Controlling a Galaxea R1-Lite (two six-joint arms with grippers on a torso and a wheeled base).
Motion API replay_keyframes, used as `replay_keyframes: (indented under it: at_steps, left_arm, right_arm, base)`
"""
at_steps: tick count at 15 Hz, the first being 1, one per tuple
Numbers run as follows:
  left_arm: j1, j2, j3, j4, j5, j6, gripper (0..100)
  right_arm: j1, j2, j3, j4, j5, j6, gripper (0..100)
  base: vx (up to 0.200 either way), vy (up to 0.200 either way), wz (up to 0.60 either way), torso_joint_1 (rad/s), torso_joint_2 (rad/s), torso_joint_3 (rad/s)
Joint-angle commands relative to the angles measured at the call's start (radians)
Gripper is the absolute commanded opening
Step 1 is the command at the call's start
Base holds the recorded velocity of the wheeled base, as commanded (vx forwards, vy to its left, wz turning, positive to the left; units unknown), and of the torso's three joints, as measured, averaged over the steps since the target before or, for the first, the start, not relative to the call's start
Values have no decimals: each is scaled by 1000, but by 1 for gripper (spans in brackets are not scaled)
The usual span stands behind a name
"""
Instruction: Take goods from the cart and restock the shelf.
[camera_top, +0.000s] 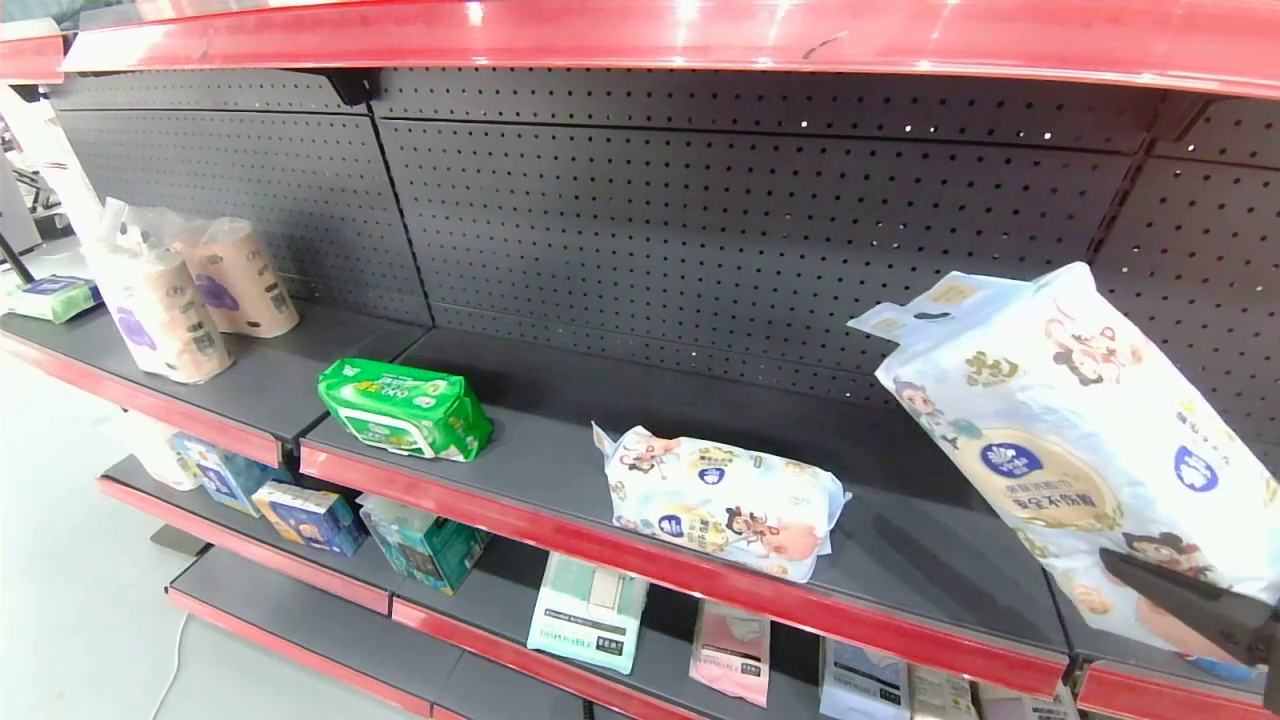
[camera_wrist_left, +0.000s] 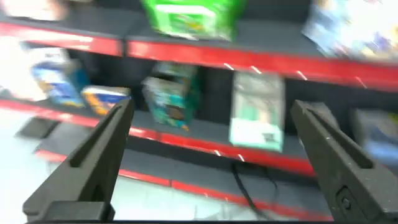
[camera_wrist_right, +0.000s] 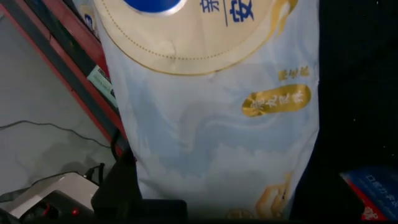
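Gripping the lower part of a large tissue pack (camera_top: 1070, 440), the right tool (camera_top: 1190, 595) shows as a dark finger laid across the pack's printed face at the right end of the shelf (camera_top: 560, 450). The pack stands tilted, its handle end up and leaning toward the perforated back panel (camera_top: 700, 220); whether its base touches the board cannot be told. In the right wrist view the pack's pale wrapper sits close, with the red shelf edge running beside it. Left tool (camera_wrist_left: 211, 109): fingers spread wide, nothing between them, hanging in front of the lower shelves. On the same board as the large pack, well apart from it, a small tissue pack (camera_top: 725, 500) lies flat near the front edge. Farther left lies a green wipes pack (camera_top: 405, 408), also flat. On the next board to the left, two wrapped roll packs (camera_top: 160, 310) stand upright, just beside each other. On the shelf below are a teal box (camera_top: 425, 545), a blue box (camera_top: 310, 515) and a white-and-green packet (camera_top: 590, 610).
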Motion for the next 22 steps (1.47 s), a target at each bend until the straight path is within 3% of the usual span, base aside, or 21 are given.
replay_keyframes:
  at_steps: [1,22]
  left_arm:
    - [0,-11,50,-52,14,-10,100]
    - [0,-11,50,-45,9,-5,100]
  right_arm:
    - [1,113,-38,-1,1,0,0]
    - [-3,413,-142,-59,-5,1,0]
  base:
    - [0,0,0,0,0,0]
    - [0,0,0,0,0,0]
